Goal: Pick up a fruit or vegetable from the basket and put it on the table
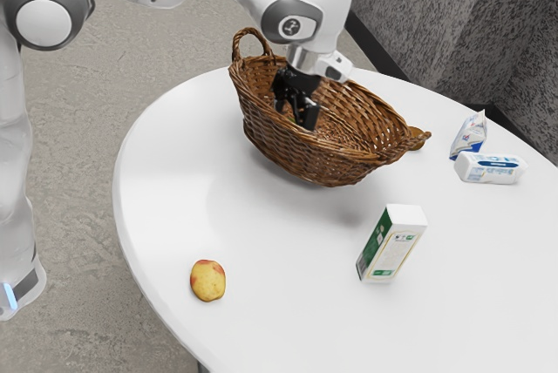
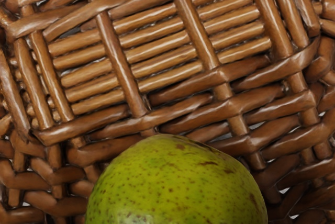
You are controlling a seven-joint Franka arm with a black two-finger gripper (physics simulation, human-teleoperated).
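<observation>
Within the basket's opening, claw (image 1: 296, 115): reaching down between the walls, nearer the basket handle toward the exterior view's left; whether it is open or closed on anything, I cannot tell.
Green fruit (image 2: 175, 182): in the basket, close under the claw; rounded, yellow-green, speckled brown, its near part cut off by the wrist view's edge.
Basket (image 1: 288, 144): around the claw, brown wicker, standing on the table; its woven strips spread out beyond the green fruit.
Table (image 1: 179, 177): below the claw and basket, round and white.
Yellow and red fruit (image 1: 207, 281): on the table, outside the basket, well apart from the claw, toward the exterior camera.
Carton (image 1: 397, 247): white and green, on the table, on the claw's side toward the exterior camera and the exterior view's right.
Blue and white packs: bag (image 1: 470, 135) and packet (image 1: 490, 169), close together, well apart from the claw toward the exterior view's right.
</observation>
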